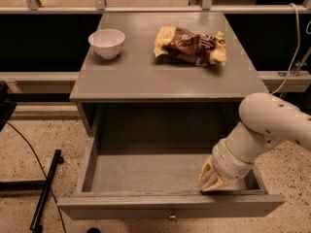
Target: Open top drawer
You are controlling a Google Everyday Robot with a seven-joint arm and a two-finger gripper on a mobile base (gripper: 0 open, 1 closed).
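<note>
Clearly your gripper (213,177) sits inside the pulled-out top drawer (146,207), at its near right corner just behind the front panel; it is closed.

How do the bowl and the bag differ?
The bowl is white, round and upright; the bag is yellow-brown, crumpled, lying flat. The bowl sits at the view's left of the tabletop, the bag at the right. The bag spreads wider than the bowl. Both rest on the tabletop, apart. The end effector is inside the open drawer, at its front right.
</note>
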